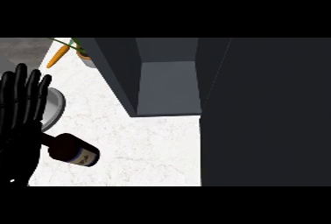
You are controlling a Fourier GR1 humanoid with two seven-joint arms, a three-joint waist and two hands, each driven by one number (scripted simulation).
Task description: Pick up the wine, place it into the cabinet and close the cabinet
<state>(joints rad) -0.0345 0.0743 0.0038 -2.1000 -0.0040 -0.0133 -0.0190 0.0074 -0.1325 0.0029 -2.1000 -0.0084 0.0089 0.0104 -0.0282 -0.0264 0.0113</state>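
The left hand (22, 103) is standing at the left edge, fingers straight up and spread, holding nothing. The wine (73, 150) is lying on the counter (149, 148) just beside it, before the open cabinet (165, 83).

You see: counter (149, 148) – white marble with faint grey veins | cabinet (258, 109) – dark charcoal, paler grey inside | wine bottle (74, 151) lower left – dark brown, blue-and-cream label | hand (19, 105) at left – black | carrot (58, 56) upper left – orange, green top | plate (55, 107) – grey
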